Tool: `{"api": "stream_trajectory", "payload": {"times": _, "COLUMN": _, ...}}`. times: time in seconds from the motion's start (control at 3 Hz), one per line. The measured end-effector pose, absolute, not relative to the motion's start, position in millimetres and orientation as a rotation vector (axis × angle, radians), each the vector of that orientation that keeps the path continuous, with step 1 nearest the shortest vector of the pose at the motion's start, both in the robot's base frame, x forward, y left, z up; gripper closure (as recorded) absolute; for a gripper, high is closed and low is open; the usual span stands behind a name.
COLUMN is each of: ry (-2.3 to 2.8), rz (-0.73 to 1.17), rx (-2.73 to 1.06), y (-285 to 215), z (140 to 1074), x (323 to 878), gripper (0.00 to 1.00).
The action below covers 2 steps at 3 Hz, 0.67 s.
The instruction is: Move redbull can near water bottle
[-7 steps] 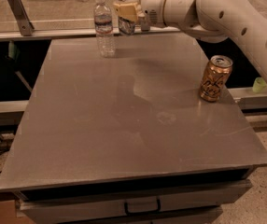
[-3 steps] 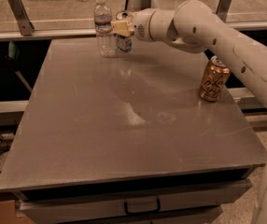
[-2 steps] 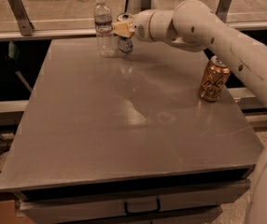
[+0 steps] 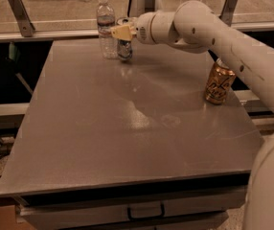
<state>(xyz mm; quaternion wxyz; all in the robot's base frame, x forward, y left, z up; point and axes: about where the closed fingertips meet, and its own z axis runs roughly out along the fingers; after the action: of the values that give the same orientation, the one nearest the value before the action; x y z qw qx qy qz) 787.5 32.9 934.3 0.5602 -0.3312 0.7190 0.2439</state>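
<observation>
The water bottle (image 4: 106, 28), clear with a white cap, stands at the far edge of the grey table (image 4: 127, 128), left of centre. The redbull can (image 4: 125, 51) stands upright just to the right of the bottle, with its base on or just above the table. My gripper (image 4: 122, 32) reaches in from the right and is opening around the can's upper part. One pale yellow finger (image 4: 119, 32) crosses the front of the can. The white arm (image 4: 209, 32) stretches back to the right.
A wider gold-orange can (image 4: 218, 83) stands near the table's right edge, under the arm. A drawer handle (image 4: 145, 212) shows below the front edge. A rail with metal brackets (image 4: 19, 13) runs behind the table.
The gripper has carried the redbull can down and left, from above the table to beside the water bottle. Over the last second it has hardly moved.
</observation>
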Motion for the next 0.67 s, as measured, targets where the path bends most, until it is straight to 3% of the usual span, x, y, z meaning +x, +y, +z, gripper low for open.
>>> {"api": "stream_trajectory", "payload": {"times": 0.33, "ry": 1.704, "rz": 0.586, "rx": -0.783, "y": 37.5, "z": 927.7, "x": 788.7, "gripper": 0.13}}
{"api": "stream_trajectory", "payload": {"times": 0.67, "ry": 1.708, "rz": 0.586, "rx": -0.781, "y": 38.4, "z": 923.3, "x": 788.2, "gripper": 0.00}}
